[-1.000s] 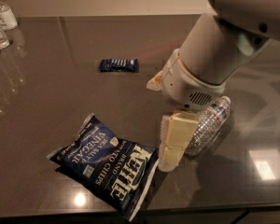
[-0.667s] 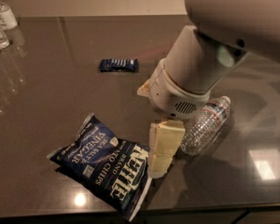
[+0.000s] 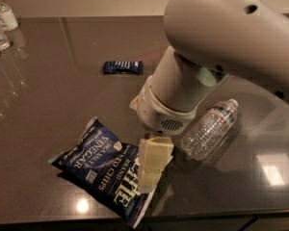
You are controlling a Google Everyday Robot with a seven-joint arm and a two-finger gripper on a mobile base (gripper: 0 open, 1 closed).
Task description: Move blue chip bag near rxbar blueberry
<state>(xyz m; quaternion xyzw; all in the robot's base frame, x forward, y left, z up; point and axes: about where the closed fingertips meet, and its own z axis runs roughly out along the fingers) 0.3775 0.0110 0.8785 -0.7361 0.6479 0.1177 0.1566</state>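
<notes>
Navy blue chip bag (image 3: 96, 162): long axis diagonal, upper-left to lower-right; hand (image 3: 151, 170) at its edge, grip unclear.

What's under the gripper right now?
The gripper overlaps one end of the blue chip bag, which lies on the dark table. The part of the bag beneath it is covered, so contact can't be confirmed.
</notes>
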